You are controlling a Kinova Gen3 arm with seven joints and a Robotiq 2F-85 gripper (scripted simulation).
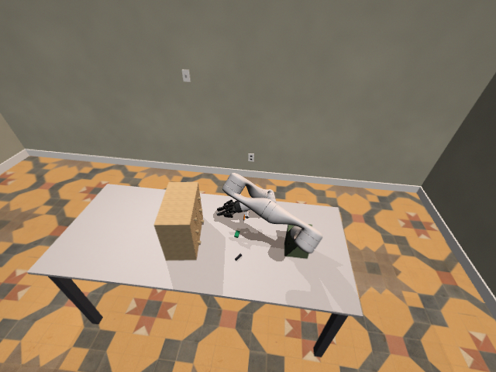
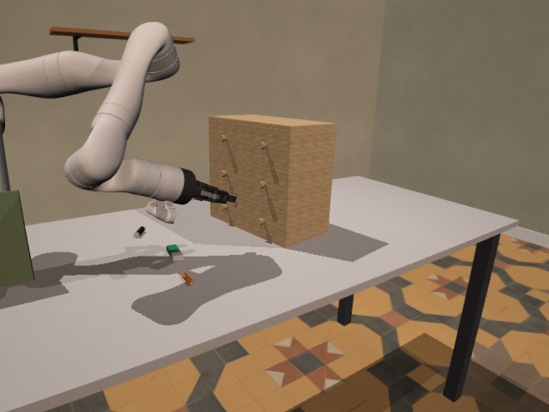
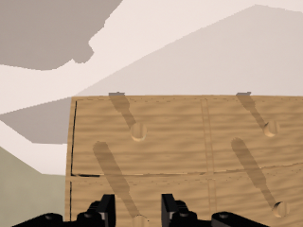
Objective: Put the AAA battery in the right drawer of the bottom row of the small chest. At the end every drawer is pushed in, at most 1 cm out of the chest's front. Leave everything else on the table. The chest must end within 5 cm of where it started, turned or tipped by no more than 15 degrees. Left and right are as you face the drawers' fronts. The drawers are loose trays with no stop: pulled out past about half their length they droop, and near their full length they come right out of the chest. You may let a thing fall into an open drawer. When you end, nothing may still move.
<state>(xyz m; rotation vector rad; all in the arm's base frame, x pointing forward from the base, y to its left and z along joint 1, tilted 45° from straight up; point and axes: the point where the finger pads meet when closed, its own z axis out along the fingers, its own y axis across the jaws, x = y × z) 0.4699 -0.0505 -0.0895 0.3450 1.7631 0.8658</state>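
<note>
The wooden chest [image 1: 176, 242] [image 2: 310, 177] has all its visible drawers flush. The right bottom drawer [image 2: 277, 227] [image 3: 170, 142] is shut, with a round knob [image 2: 262, 221] [image 3: 138, 131]. The wrist view is upside down, with the bottom row uppermost. An orange cylinder [image 1: 244, 217] [image 2: 188, 278] and a black cylinder [image 1: 238, 256] [image 2: 139, 232] lie on the table; I cannot tell for sure which is the AAA battery. My gripper [image 1: 218, 211] [image 2: 232, 198] [image 3: 138, 207] is partly open and empty, in front of the chest near the right column's middle knob [image 3: 140, 220].
A green and white block [image 1: 237, 233] [image 2: 172, 249] lies on the table [image 1: 120, 256] [image 2: 399, 213] between the two cylinders. A dark green box [image 1: 296, 249] [image 2: 13, 239] stands by the arm's base. Several other knobs stick out of the chest's front.
</note>
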